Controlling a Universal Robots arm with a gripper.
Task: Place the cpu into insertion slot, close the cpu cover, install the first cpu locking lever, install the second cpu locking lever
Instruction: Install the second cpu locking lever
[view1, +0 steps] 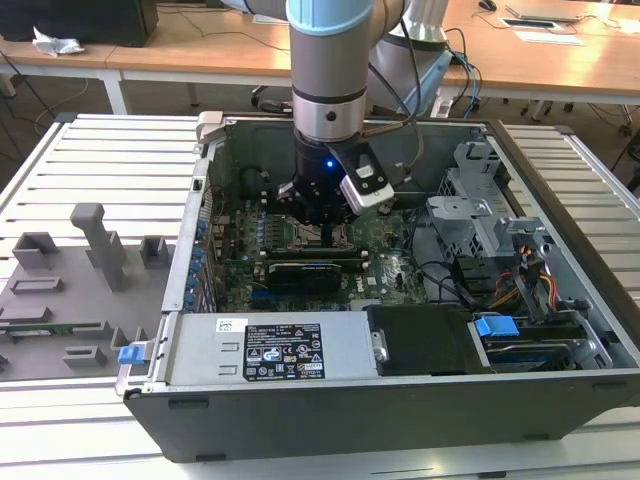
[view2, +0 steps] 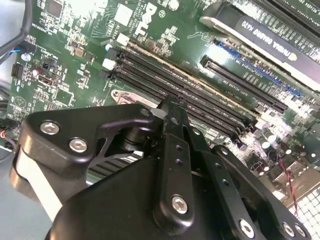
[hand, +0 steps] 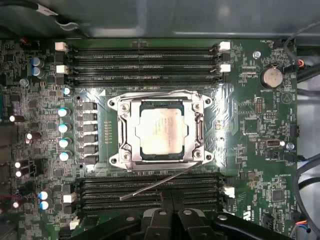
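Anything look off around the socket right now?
One thing: a thin metal locking lever sticks out loose, slanting across the memory slots rather than lying along the insertion slot. The cpu sits square under the cpu cover.

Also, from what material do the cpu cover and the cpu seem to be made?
The cpu cover looks like bare stamped metal: silvery, with bright glints along its edges. The cpu shows a matte, pale metallic face, probably a plated metal lid, though the look leaves that open.

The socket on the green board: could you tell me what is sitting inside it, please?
The pale chip lies in the socket, framed by the metal cover. The contacts beneath the chip are covered.
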